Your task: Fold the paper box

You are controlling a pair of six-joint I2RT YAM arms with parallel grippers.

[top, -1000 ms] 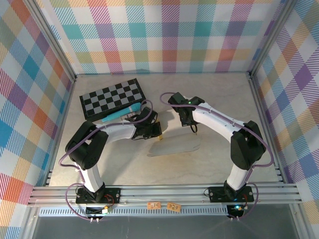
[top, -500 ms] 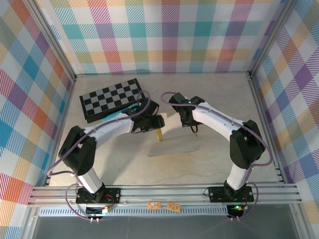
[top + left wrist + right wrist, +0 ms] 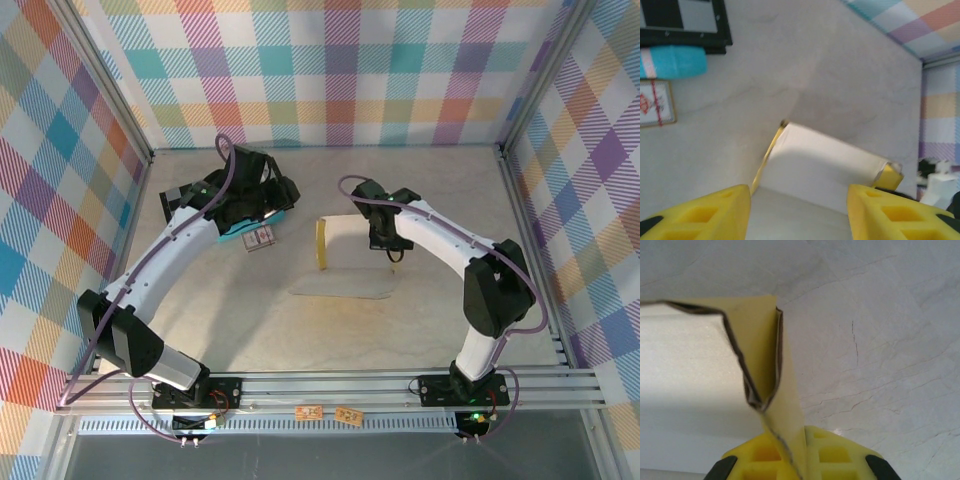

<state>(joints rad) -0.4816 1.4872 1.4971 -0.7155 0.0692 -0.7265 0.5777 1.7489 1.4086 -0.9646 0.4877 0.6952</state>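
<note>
Yellow thin-cardboard paper box [image 3: 350, 270], partly folded, is held on a pale table [image 3: 250, 320] by the right gripper [image 3: 393, 250].
An upright flap is pinched between the right gripper's closed yellow fingers [image 3: 840, 455]. The left gripper [image 3: 797, 210] is partly open and empty, with the box well ahead of it and a teal tube [image 3: 672, 62] ahead-left.

I see my left arm [image 3: 160, 255] and right arm [image 3: 440, 240] built alike: white rounded shells between black joints, on black bases [image 3: 190, 392]. A thin purple cable [image 3: 222, 150] loops along each arm. The left claw [image 3: 795, 215] and right claw [image 3: 797, 452] have bright yellow plastic fingers [image 3: 705, 212] with rectangular hollows moulded in, and black at their outer corners.
</note>
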